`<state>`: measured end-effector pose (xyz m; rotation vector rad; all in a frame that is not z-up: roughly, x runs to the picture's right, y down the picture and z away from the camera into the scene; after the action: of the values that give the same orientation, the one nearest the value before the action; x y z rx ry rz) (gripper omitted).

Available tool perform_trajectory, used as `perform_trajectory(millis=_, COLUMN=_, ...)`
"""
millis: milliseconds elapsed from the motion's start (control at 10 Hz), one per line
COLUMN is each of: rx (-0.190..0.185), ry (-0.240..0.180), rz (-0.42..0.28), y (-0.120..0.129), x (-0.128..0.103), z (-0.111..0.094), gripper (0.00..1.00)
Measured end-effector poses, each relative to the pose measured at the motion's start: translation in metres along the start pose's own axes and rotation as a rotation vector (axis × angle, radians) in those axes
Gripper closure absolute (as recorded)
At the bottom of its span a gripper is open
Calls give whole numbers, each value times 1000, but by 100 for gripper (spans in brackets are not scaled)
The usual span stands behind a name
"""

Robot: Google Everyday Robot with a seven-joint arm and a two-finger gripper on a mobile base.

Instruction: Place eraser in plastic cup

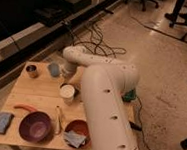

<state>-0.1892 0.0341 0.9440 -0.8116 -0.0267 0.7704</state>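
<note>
Camera view looks down on a wooden table (30, 90) with the robot's thick white arm (107, 101) rising from the near right and folding over to the far side of it. The gripper (65, 79) hangs at the end of the downturned wrist, low over the table near its far edge. Its fingers are nearly shut and still closing, and the wrist hides whether anything is caught between them.

The eraser cannot be made out anywhere. If it lies at the gripper, the arm covers it.

The plastic cup (54, 69), grey-blue and upright, stands just beside the gripper on its left and slightly farther back. Beyond that cup, still farther left of the gripper, sits a shiny metal tin (32, 71). A white cup (67, 93) stands upright just in front of the gripper, on the near side.

Well in front of the gripper, along the table's near edge, are a purple bowl (35, 126) and an orange bowl (78, 129) holding a crumpled grey thing (75, 138), with a thin wooden stick (59, 119) between the two bowls. A blue-grey pad (3, 122) lies flat at the near left corner. A red-orange curved piece (25, 107) lies just behind the purple bowl.
</note>
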Motion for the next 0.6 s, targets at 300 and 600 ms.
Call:
perform_trajectory(millis=300, rx=-32, ry=116, rz=-87, y=13, x=-4, z=-5, gripper=95)
perform_trajectory(millis=600, rx=-33, ry=131, rz=-152, y=5, x=2, z=-16, gripper=66)
